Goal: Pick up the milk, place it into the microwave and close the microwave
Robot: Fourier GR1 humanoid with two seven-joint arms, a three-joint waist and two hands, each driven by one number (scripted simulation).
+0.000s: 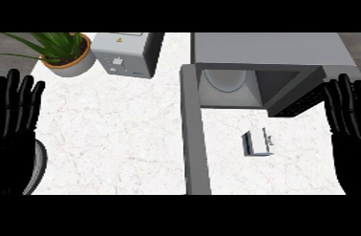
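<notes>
A small white and blue milk carton [258, 143] stands on the marble counter, just in front of the microwave [271, 51]. The microwave's door [195, 134] is swung wide open, its grey edge running toward me left of the carton. Inside the cavity a round glass plate [227, 80] shows. My right hand [345, 115] rests open at the right edge, fingers up, to the right of the carton and apart from it. At the left edge my left hand [17, 111] rests open, far from the carton.
A potted plant [63, 51] stands at the back left, and a grey toaster-like box [127, 53] sits beside it. The open door divides the counter between my hands.
</notes>
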